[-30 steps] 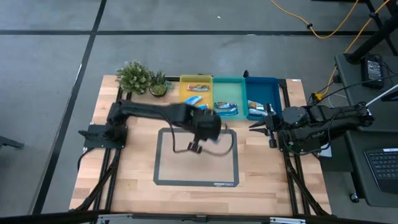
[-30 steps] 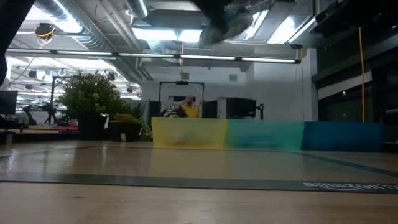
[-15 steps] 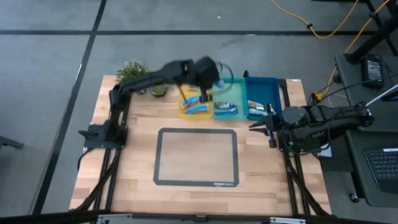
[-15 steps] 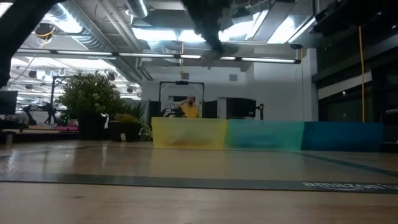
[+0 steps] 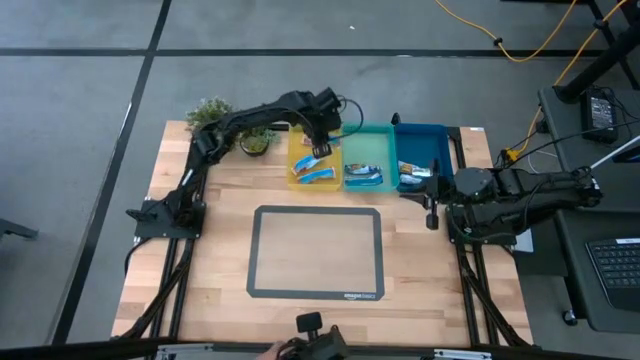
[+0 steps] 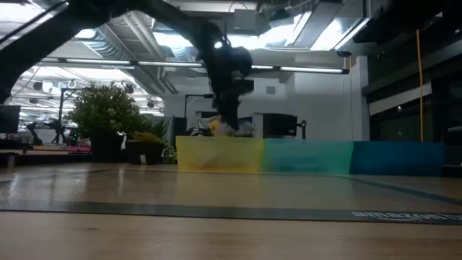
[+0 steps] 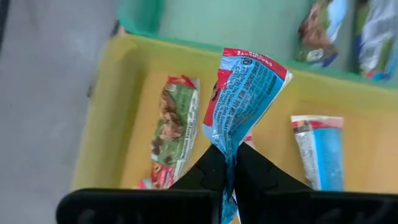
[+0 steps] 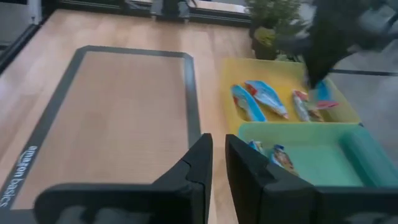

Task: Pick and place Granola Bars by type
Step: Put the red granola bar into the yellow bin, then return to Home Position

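Your left gripper [image 7: 225, 163] is clamped on a red and blue granola bar [image 7: 244, 99], hanging over the yellow tray [image 5: 298, 150] at upper centre of the high view. Right gripper [image 8: 215, 155], at right centre, waits with fingers nearly together, seemingly empty.

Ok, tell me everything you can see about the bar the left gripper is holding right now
The held bar is a small flat oblong in crinkled, shiny foil-like wrap, mostly bright blue with white print and a red strip along one side and end. The left gripper is shut on its lower end, pinching the wrapper into a narrow crease, so the bar stands up from the fingers, tilted slightly. It hangs above the yellow tray, clear of the other bars lying inside. Only the fingers touch it.
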